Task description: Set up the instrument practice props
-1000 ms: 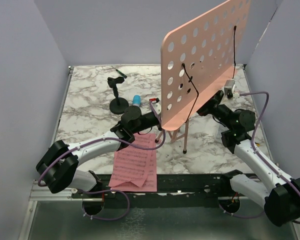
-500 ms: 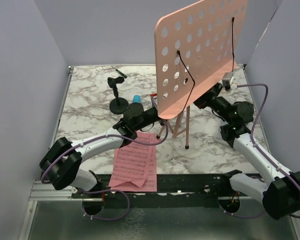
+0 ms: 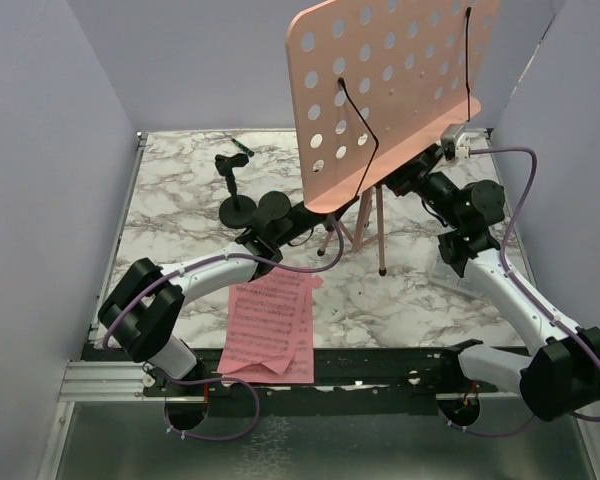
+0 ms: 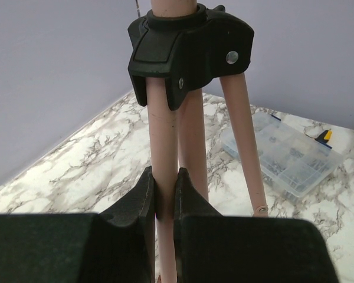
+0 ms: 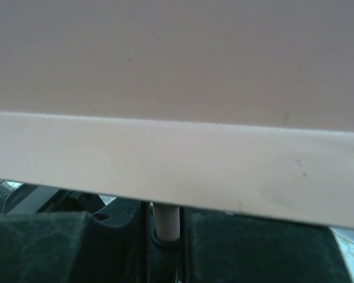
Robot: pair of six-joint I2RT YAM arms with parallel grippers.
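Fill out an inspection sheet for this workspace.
Surface: white-grey marbled tabletop, no spills seen.
Job's things: salmon-pink hole-punched music stand upright; pink sheet-music pages flat at near edge.
Clutter: small black tabletop stand, green pen, clear plastic compartment box.
Grippers: left gripper shut on a stand leg; right gripper close under that stand, grip unclear.
Cables: purple cables loop off both arms.
Surroundings: plain lavender walls.

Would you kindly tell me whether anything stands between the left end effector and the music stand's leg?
Nothing visible does: the left end effector is closed directly on one tripod leg of the music stand, with no other object between them.
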